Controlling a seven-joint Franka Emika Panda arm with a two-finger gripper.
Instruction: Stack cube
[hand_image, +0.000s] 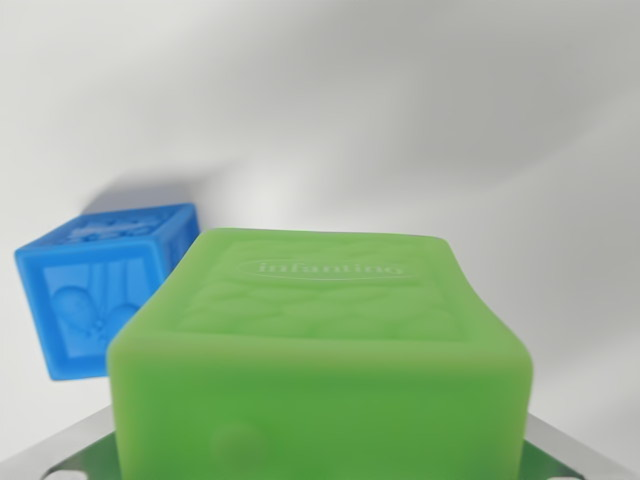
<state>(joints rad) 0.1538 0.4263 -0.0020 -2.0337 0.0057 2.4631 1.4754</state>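
Two cubes, green cube (320, 350) overlapping blue cube (100, 290)'s edge, open white surface (450, 120) beyond.

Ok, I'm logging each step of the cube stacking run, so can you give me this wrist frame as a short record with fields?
view: wrist camera, one frame
green cube: fills the lower centre, very close to the camera, embossed oval logo on its top face
blue cube: behind the green cube on the wrist view's left, tilted, partly hidden by it
contact between cubes: cannot tell
surface: plain white background
end effector: only metal parts at the bottom corners; open or shut cannot be told
stacking: not done; cubes are not one on top of the other
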